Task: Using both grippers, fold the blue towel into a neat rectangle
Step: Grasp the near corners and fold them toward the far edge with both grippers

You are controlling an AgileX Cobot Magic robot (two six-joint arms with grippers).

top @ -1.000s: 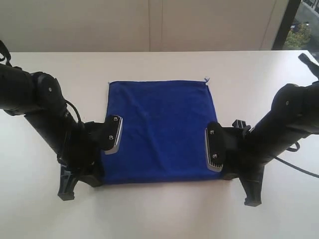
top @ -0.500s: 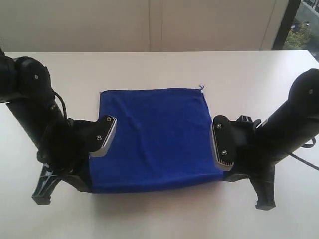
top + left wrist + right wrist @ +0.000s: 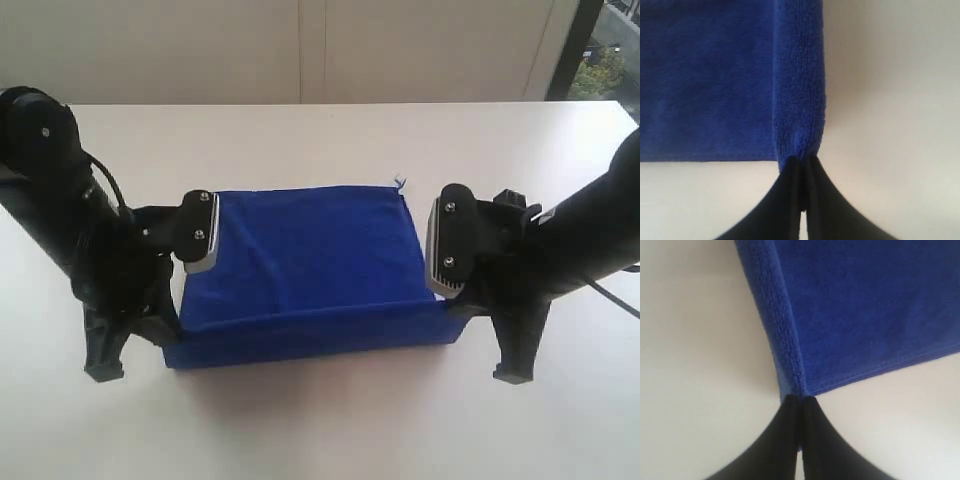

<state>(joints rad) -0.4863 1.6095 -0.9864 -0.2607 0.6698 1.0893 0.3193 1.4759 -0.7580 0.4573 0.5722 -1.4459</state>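
Note:
The blue towel (image 3: 300, 250) lies on the white table (image 3: 320, 135), with its near edge raised off the surface into a low upright flap. My left gripper (image 3: 172, 335) is shut on the towel's near left corner. In the left wrist view the black fingers (image 3: 790, 190) pinch a rolled fold of towel (image 3: 799, 100). My right gripper (image 3: 458, 318) is shut on the near right corner. The right wrist view shows its tips (image 3: 800, 401) closed on the hemmed corner of the towel (image 3: 865, 305). A small white label (image 3: 400, 182) sticks out at the far right corner.
Both black arms (image 3: 60, 200) (image 3: 590, 230) flank the towel on the left and right. A cream wall (image 3: 300, 50) runs behind the table's far edge. A window (image 3: 605, 50) shows at the top right.
The left gripper has closed on the near left corner. Both grippers have risen, lifting the near edge, and the towel's far edge has slid nearer.

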